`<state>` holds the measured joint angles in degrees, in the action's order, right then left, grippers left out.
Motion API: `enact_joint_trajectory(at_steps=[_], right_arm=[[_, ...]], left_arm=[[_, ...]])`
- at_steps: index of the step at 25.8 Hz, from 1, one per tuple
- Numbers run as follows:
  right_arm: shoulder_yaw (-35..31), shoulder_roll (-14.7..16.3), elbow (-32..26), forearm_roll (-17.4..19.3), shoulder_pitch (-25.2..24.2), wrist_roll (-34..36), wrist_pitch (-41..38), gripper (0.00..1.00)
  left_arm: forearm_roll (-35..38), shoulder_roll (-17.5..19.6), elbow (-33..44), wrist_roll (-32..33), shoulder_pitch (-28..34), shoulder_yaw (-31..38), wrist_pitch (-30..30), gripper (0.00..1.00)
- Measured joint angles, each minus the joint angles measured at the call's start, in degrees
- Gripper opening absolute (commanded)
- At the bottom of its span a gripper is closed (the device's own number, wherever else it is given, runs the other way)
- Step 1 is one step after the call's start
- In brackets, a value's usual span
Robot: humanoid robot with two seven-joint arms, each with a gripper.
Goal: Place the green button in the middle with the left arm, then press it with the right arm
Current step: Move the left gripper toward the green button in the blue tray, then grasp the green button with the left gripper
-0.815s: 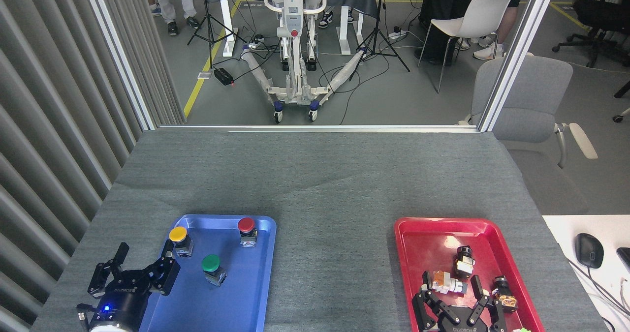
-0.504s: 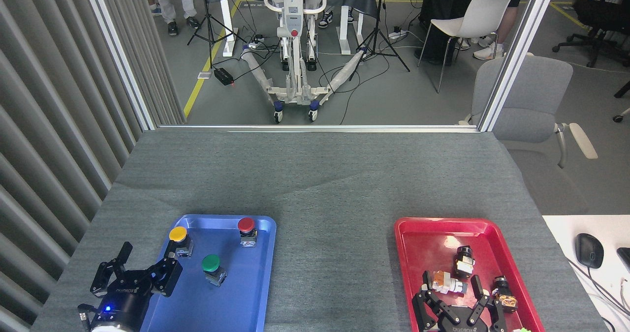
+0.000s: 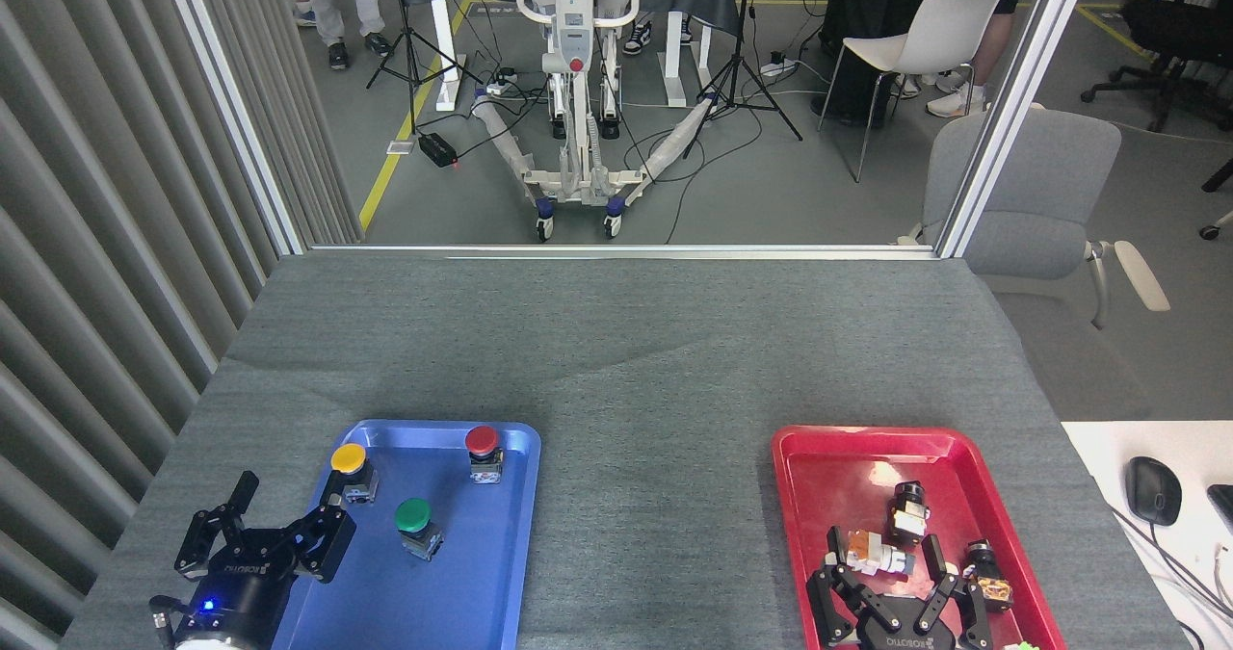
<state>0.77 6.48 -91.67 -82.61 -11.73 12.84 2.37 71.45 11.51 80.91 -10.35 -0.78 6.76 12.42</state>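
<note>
Currently the green button point(image 3: 414, 518) stands upright in the blue tray point(image 3: 482, 592), apart from the spread left gripper point(image 3: 265, 533), while the right gripper point(image 3: 891, 592), fingers splayed, hovers over the red tray point(image 3: 828, 453).

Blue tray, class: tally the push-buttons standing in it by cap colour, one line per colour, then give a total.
Green button: 1
Yellow button: 1
Red button: 1
Total: 3, all in the blue tray
</note>
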Motion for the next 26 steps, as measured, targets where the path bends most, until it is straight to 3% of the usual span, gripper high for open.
enact_joint_trajectory(at_steps=[18,26], right_arm=[[0.02,0.11,0.02,0.01,0.04,0.17,0.0,1.0],[0.02,0.06,0.02,0.01,0.04,0.17,0.0,1.0]], left_arm=[[0.62,0.56,0.23,-0.09,0.82,-0.23,1.7,0.99],[13.31,0.49,-0.56,0.07,1.38,-5.93,5.84,0.99]])
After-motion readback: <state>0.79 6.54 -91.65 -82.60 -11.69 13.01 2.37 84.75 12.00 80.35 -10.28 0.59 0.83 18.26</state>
